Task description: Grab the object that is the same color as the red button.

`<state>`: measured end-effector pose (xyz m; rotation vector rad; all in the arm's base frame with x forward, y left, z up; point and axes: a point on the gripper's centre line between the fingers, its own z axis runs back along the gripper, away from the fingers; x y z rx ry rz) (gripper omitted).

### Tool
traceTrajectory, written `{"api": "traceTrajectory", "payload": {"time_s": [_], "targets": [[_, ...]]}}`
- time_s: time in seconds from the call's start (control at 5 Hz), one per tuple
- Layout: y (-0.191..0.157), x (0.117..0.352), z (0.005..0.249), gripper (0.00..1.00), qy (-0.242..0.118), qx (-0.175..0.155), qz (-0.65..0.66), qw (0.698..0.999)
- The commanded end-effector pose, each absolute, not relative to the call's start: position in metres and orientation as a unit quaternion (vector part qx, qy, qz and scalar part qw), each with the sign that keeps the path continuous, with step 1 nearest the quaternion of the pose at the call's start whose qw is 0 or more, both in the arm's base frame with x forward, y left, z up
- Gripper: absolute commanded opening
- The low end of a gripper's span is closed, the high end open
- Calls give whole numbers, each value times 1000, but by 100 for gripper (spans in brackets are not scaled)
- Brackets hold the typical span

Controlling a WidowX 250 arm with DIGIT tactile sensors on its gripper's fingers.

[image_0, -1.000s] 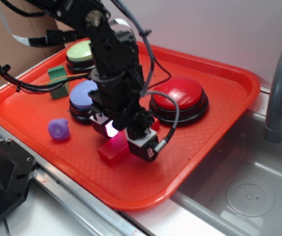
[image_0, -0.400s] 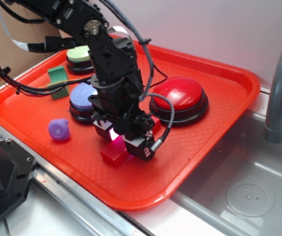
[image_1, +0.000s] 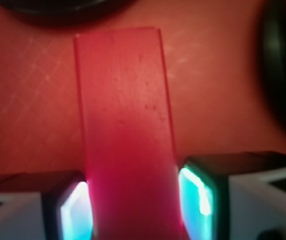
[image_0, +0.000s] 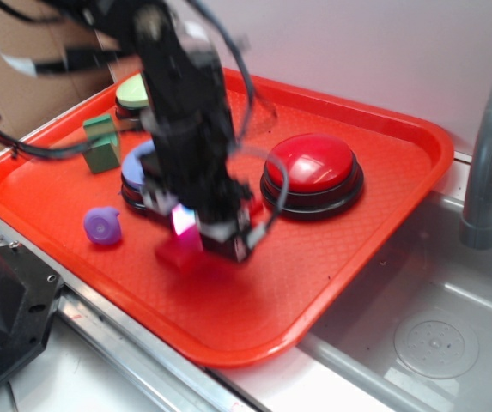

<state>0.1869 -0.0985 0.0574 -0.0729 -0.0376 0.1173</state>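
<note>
block (image_1: 128,140) sits squarely between fingers in wrist view, long axis running straight ahead, away from gripper (image_1: 133,200). left pad (image_1: 75,210) and right pad (image_1: 195,192) both flush against its sides, pinching it. red button (image_0: 312,163) ahead and right, apart from block. likely next: lift straight up off tray (image_0: 383,232).

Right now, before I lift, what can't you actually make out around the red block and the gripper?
- Exterior view: the gripper is motion-blurred, so its jaws cannot be read.
- Exterior view: most of the red block sits behind the arm; only a smeared end shows.
- Wrist view: the block's near end is cut off by the bottom edge.
- Wrist view: real contact with the glowing pads is unclear; they sit right beside the block.
</note>
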Motion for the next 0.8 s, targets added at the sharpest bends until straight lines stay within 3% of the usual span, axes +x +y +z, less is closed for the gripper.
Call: {"api": "traceTrajectory", "payload": {"time_s": [0.0,0.2,0.6], "targets": [[-51,202,165,0,-67,-43,127,989],[-22,198,194,0,-102,-38,162,981],[9,185,206,0,-124,-40,210,969]]}}
